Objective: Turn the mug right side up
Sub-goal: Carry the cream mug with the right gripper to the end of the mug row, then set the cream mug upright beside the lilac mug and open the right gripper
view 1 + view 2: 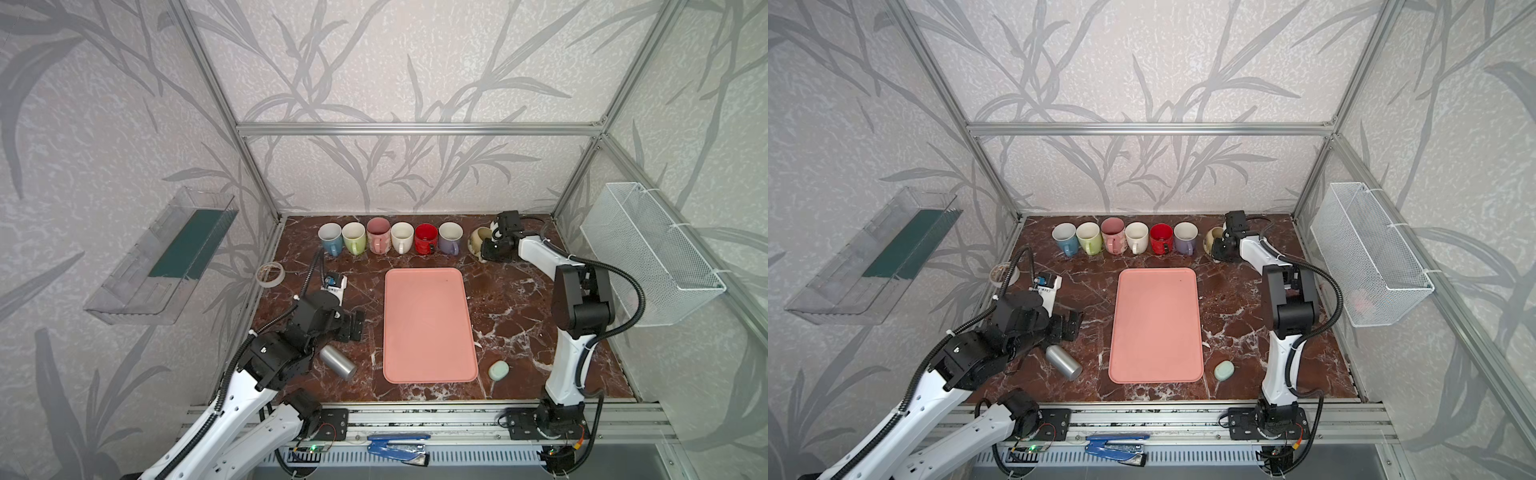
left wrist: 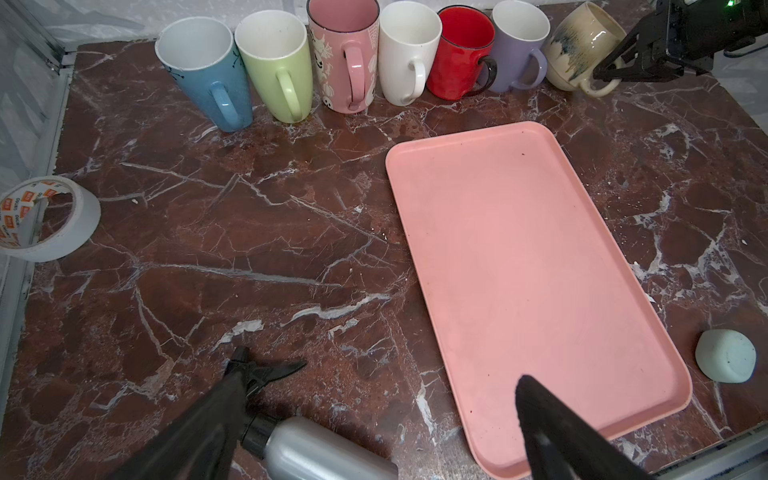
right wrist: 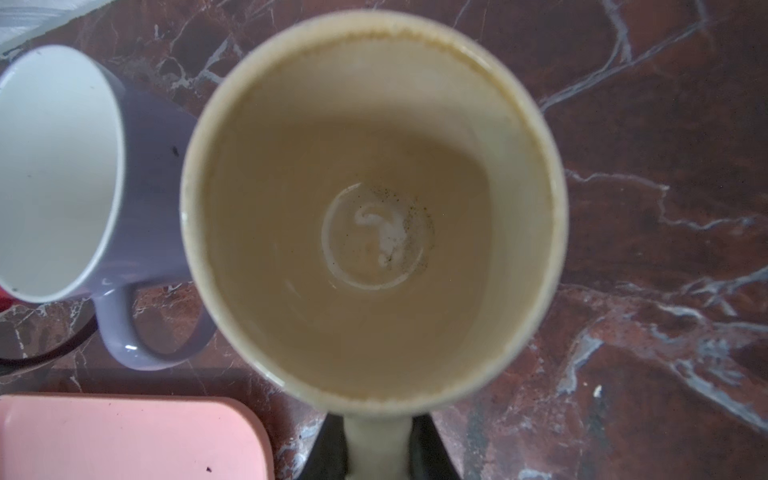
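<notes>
The cream mug [image 1: 478,242] [image 1: 1212,242] with dark streaks [image 2: 582,45] is at the right end of the mug row at the back, tilted with its mouth up and away from the row. My right gripper [image 1: 486,252] [image 1: 1219,252] [image 2: 604,74] is shut on its handle. The right wrist view looks straight into the empty mug [image 3: 374,208], with the handle pinched at my right gripper [image 3: 376,451]. Whether the base touches the table I cannot tell. My left gripper [image 1: 352,327] [image 1: 1070,326] [image 2: 378,384] hangs open low near the front left, holding nothing.
Several upright mugs [image 1: 399,237] line the back edge, the purple one [image 3: 62,174] right beside the cream one. A pink tray [image 1: 428,324] lies mid-table. A silver spray bottle [image 1: 337,361] [image 2: 316,449] lies under the left gripper. Tape roll [image 1: 270,274] left, pale green lump [image 1: 498,370] front right.
</notes>
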`<state>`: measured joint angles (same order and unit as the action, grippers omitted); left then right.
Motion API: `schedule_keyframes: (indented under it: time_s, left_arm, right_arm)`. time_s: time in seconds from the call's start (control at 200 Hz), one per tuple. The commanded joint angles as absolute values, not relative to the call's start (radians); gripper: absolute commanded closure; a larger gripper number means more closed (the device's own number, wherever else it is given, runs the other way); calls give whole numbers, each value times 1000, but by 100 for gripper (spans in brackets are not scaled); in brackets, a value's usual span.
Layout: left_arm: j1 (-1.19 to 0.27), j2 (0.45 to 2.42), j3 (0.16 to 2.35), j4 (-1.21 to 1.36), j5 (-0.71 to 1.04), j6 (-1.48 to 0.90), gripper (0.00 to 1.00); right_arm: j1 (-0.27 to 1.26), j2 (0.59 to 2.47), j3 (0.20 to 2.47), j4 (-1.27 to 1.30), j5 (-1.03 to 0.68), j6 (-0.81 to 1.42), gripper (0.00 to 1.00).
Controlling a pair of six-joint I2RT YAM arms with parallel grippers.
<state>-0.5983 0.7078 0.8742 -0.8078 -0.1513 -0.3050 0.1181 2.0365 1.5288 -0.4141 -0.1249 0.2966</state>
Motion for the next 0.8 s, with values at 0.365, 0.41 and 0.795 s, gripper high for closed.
schedule_keyframes:
  time_s: [0.365,0.41,0.795]
  left_arm:
    - [-587,694,862,-802,-137,-283,1]
    - [-587,693,861,-803,-135,-282,1]
    - [-585,691,860,-801,-131,-282,0]
  right_arm:
    - [174,2101,1650,-435,-44,218,99]
    - [178,2104,1653,-438,-35,215,96]
    - [187,2105,1649,-460,11,199,70]
